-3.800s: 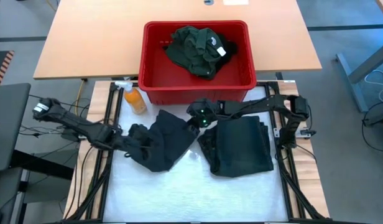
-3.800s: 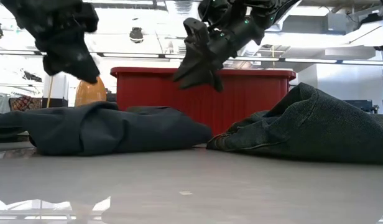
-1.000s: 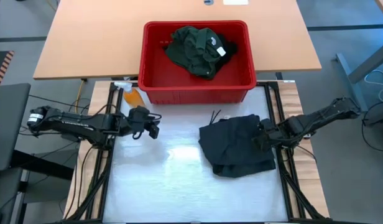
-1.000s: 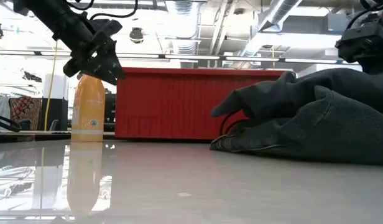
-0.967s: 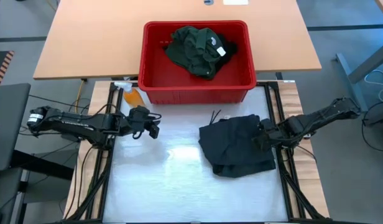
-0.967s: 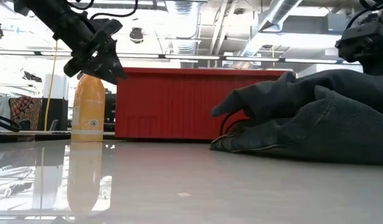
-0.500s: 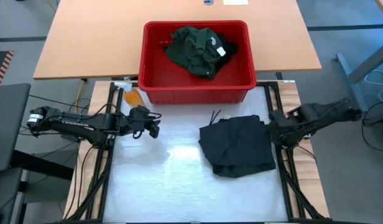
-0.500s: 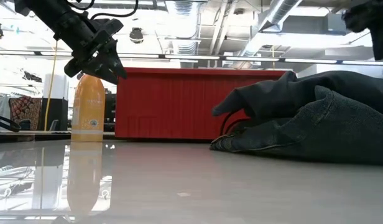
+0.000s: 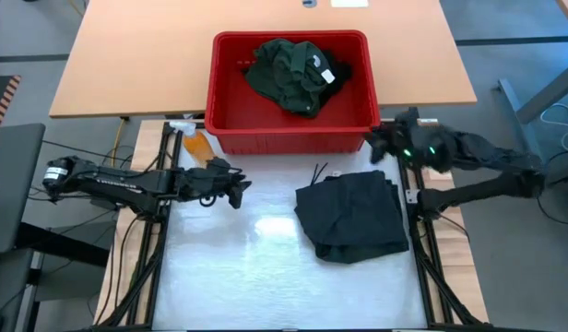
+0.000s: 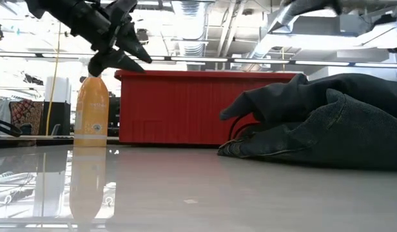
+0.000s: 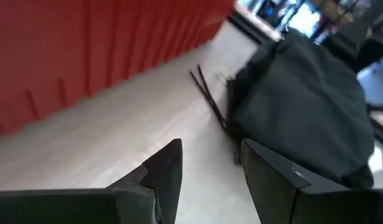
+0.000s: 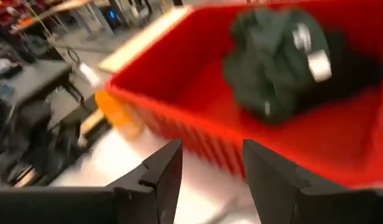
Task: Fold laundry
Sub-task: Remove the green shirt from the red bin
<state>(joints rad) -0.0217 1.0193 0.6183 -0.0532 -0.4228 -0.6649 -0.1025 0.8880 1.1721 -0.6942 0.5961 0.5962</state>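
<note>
With the folded dark garment (image 9: pixel 353 217) parked at the tabletop's (image 9: pixel 256 277) right edge, seemingly done, the right end effector (image 9: pixel 374 148), fingers apart and empty, pointed at the red basket (image 9: pixel 219 92) holding the crumpled green shirt (image 9: pixel 289 74), white label showing, likely next; the left end effector (image 9: pixel 240 191) hovered open, empty.

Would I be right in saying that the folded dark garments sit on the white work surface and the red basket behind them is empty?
Not quite: the red basket holds a crumpled green shirt with a white label, as the high view shows. The folded dark garments do sit on the white work surface.
</note>
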